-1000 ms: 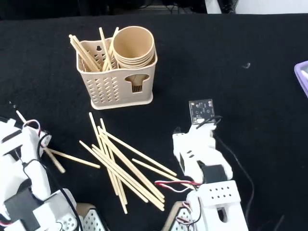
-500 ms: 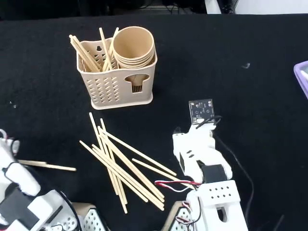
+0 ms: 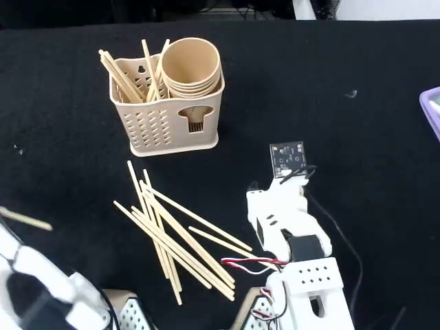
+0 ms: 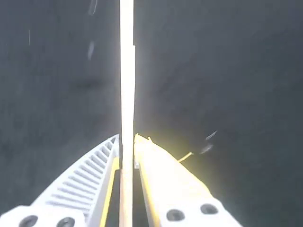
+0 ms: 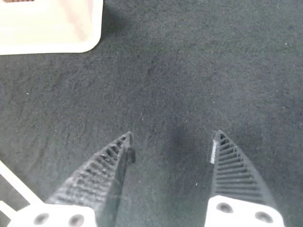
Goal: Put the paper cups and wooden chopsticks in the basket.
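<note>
The beige basket [image 3: 168,120] stands at the back left and holds a stack of paper cups [image 3: 192,65] and several chopsticks [image 3: 124,75]. A loose pile of wooden chopsticks [image 3: 175,237] lies on the black cloth in front of it. My left gripper [image 4: 128,142] is shut on two chopsticks [image 4: 127,71], whose tips poke out at the far left edge. The left arm [image 3: 41,295] sits at the front left corner. My right gripper [image 5: 170,144] is open over bare cloth, with a corner of the basket [image 5: 52,28] ahead of it.
The right arm's body [image 3: 292,240] stands at the front centre-right beside the pile. A purple tray edge [image 3: 432,110] shows at the far right. Black cloth [image 3: 330,103] covers the table.
The left arm has drawn back toward the front left corner, carrying its chopsticks leftward out of the pile's side. The right arm has stayed still.
</note>
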